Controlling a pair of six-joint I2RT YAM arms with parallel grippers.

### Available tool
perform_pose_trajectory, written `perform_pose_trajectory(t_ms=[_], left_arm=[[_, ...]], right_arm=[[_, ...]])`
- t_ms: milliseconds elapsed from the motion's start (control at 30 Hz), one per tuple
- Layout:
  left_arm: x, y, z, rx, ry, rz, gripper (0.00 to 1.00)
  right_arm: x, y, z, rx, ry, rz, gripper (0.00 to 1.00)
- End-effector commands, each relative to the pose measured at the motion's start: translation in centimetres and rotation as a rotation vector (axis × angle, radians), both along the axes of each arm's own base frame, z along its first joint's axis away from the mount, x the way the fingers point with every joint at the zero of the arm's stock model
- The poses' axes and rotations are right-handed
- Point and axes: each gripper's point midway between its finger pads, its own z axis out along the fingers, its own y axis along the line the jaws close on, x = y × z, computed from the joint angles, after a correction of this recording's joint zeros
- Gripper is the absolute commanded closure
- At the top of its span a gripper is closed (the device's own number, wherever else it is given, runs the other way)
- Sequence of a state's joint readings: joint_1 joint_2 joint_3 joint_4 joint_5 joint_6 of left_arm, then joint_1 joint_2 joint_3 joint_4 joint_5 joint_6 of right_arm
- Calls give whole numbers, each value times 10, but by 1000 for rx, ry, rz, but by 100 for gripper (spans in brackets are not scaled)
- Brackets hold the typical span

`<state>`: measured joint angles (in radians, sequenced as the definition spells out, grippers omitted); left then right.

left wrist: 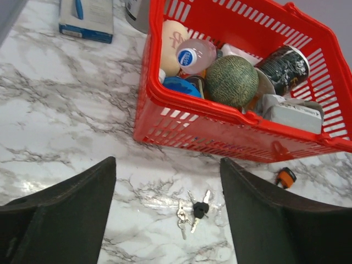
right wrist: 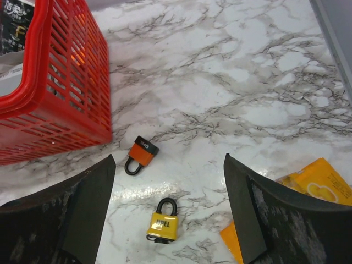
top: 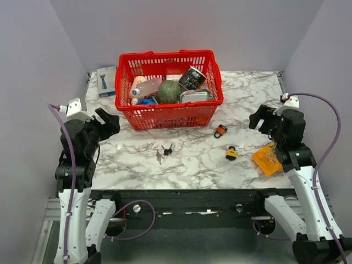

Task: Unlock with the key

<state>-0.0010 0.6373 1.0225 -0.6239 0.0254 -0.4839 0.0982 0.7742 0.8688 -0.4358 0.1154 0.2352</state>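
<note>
My left tool (top: 105, 122) is wide open with nothing in it, held above the left side of the tabletop (top: 247, 93). The left wrist view shows both dark fingers (left wrist: 66, 209) spread far apart with the keys on the marble between them. My right tool (top: 258, 118) is the same, jaws fully spread and empty, above the right side. Its fingers (right wrist: 55, 220) frame the two padlocks in the right wrist view.

The keys (top: 165, 152) lie flat on the marble in a small bunch, one of them with a black head. They sit in front of the near wall of the red basket (top: 165, 55), not touching it, and between my left tool's fingers in the wrist view (left wrist: 193, 212).

The orange padlock (top: 220, 131) lies flat near the basket's near right corner, shackle closed as far as I can see (right wrist: 140, 154). The yellow padlock (top: 231, 153) lies flat nearer to me, apart from the orange one, black shackle pointing away from me (right wrist: 163, 223). Both padlocks are well apart from the keys.

A yellow packet (top: 268, 158) lies to the right of the yellow padlock, under my right arm. The basket holds a melon (top: 169, 91), a dark can (top: 192, 78), a bottle (left wrist: 195, 55) and other items I cannot make out. A blue-and-white box (top: 106, 81) lies left of the basket.
</note>
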Motion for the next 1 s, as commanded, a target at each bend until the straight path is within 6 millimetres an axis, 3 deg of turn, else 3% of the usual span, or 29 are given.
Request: perform_pose_trajectory(t_ms=[0, 133, 167, 267, 300, 367, 400, 633, 700, 833, 967], left_arm=[[-5, -24, -11, -97, -13, -106, 24], [0, -44, -24, -149, 20, -161, 30], [0, -61, -28, -147, 40, -214, 30], [9, -82, -43, -93, 88, -230, 31], [3, -108, -46, -76, 98, -311, 30], [10, -128, -63, -22, 146, -323, 30], [1, -156, -65, 4, 149, -404, 29], [-6, -218, -108, 140, 242, -512, 25], [-9, -232, -124, 132, 282, -564, 23], [-16, -236, -168, 151, 365, -588, 22], [-18, -237, -209, 215, 450, -607, 21]], right_arm=[[-7, 9, 0, 20, 13, 52, 13], [-9, 8, -3, 17, 16, 51, 13], [-9, 9, -2, 19, 15, 55, 13], [-11, 12, -3, 28, 16, 67, 13], [-12, 11, -4, 30, 16, 66, 13], [-14, 10, -5, 29, 12, 60, 13], [-15, 9, -4, 29, 8, 54, 13], [-15, 7, -7, 27, 18, 42, 13], [-14, 11, -13, 33, 39, 62, 13], [-14, 25, -24, 67, 79, 128, 13], [-13, 26, -29, 81, 95, 124, 13]])
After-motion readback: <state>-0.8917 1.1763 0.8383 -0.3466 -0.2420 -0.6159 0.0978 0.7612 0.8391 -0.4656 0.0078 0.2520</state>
